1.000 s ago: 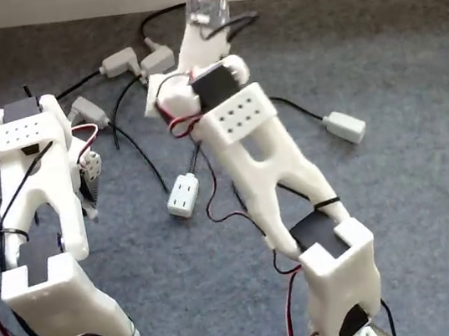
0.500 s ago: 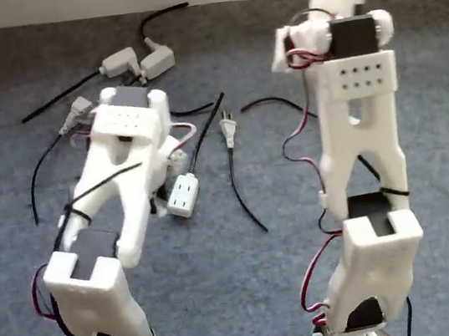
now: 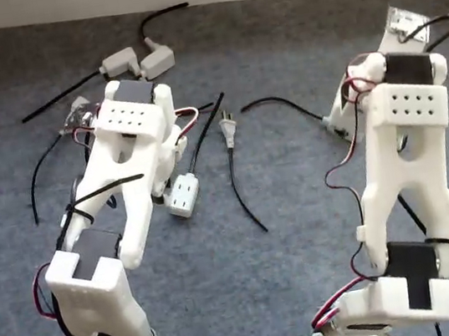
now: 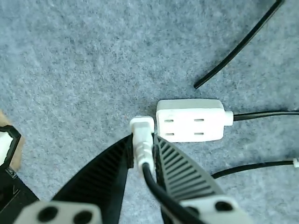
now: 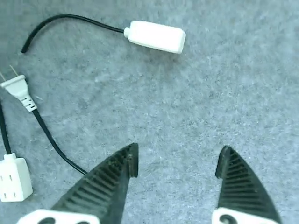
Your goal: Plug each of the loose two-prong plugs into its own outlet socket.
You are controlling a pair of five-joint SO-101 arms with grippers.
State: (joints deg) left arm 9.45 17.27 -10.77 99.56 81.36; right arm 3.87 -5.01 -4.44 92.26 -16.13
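My left gripper point(image 4: 142, 144) is shut on a white two-prong plug point(image 4: 141, 128) with a black cord. The plug's head lies right beside one end of a white outlet socket point(image 4: 190, 120) on the grey carpet; I cannot tell whether they touch. In the high view this socket point(image 3: 183, 194) lies beside the left arm point(image 3: 131, 139). My right gripper point(image 5: 177, 163) hangs open above bare carpet. Beyond it lies another white socket point(image 5: 154, 36) on a black cord. A loose white plug point(image 5: 16, 86) lies on the carpet with its prongs free, near the middle of the carpet in the high view point(image 3: 227, 124).
Two more white sockets point(image 3: 138, 61) lie at the far side, and another piece point(image 3: 81, 113) is half hidden by the left arm. Black cords point(image 3: 239, 183) trail across the carpet between the arms. The right arm point(image 3: 401, 133) stands at the right.
The left arm has swung from the far left to the middle socket. The right arm has swung from the centre to the right and come down, uncovering the loose plug.
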